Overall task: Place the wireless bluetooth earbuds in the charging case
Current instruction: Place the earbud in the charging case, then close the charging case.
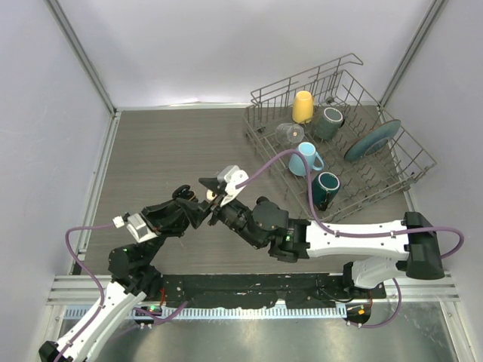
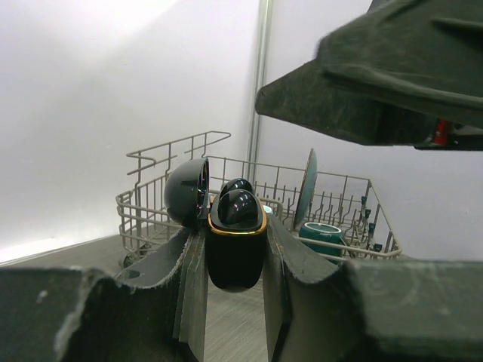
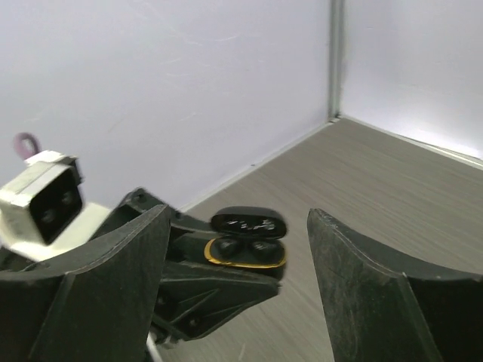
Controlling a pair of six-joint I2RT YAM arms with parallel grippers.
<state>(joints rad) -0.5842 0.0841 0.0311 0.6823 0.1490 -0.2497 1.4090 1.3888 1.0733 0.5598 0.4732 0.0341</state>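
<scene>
A black charging case (image 2: pixel 236 253) with a gold rim is clamped upright between the fingers of my left gripper (image 2: pixel 235 228), which is shut on it. Its lid (image 2: pixel 189 192) stands open to the left. Two black earbuds (image 2: pixel 238 209) sit in the case's wells, and the right wrist view shows them side by side (image 3: pixel 227 246) under the raised lid (image 3: pixel 249 222). My right gripper (image 3: pixel 238 214) is open, nothing between its fingers, and hovers close over the case (image 3: pixel 245 256). In the top view both grippers, left (image 1: pixel 198 205) and right (image 1: pixel 212 200), meet above the table's middle.
A wire dish rack (image 1: pixel 355 170) stands at the back right with a yellow cup (image 1: pixel 303 106), a light blue mug (image 1: pixel 309 157), dark teal cups (image 1: pixel 326 188) and a teal plate (image 1: pixel 373 140). White walls enclose the wood-grain table (image 1: pixel 158 151).
</scene>
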